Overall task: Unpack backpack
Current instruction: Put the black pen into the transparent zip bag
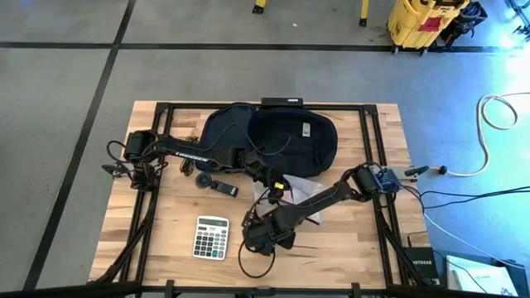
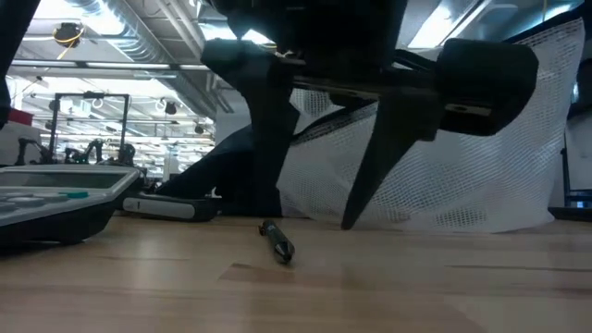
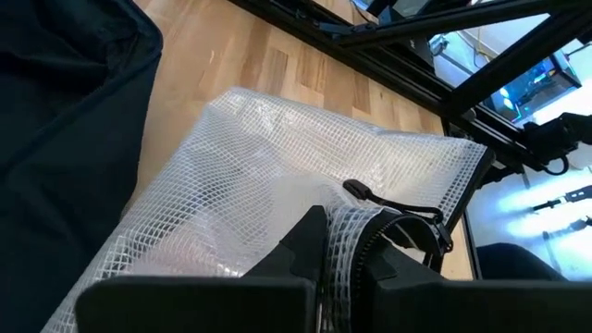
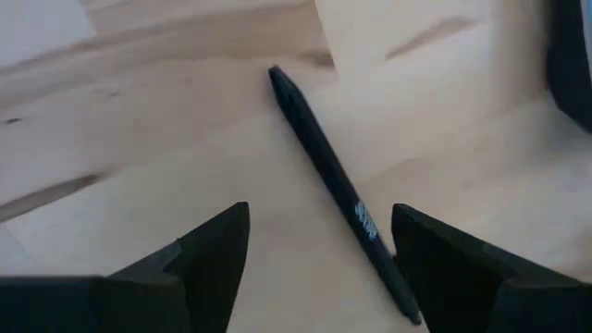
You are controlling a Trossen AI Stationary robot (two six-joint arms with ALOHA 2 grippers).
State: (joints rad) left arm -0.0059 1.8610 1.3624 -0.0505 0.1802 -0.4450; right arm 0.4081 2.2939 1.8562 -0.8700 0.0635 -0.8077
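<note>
The dark backpack [image 1: 273, 136] lies open at the table's far middle, also showing in the left wrist view [image 3: 65, 92]. My left gripper [image 1: 276, 185] is shut on a white mesh pouch [image 3: 277, 176] just in front of the backpack. A black pen [image 4: 342, 194] lies flat on the wood, and it is also seen in the low view [image 2: 277, 240]. My right gripper [image 4: 319, 245] points down over the pen, open, one finger on each side of it and apart from it. My left gripper pinches the mesh pouch's zipper edge [image 3: 356, 236] between its two fingers, beside the black zipper pull [image 3: 356, 191]. The fingers come slanting down from the table's left. The pouch slopes away from them, and its lower edge [image 2: 444, 222] rests on the table.
A calculator [image 1: 212, 237] lies near the front edge, left of my right gripper. A small dark device [image 1: 217, 184] lies in front of the backpack. Black frame rails [image 1: 377, 165] run along the table's sides. Bare wood shows at the near right [image 1: 348, 248].
</note>
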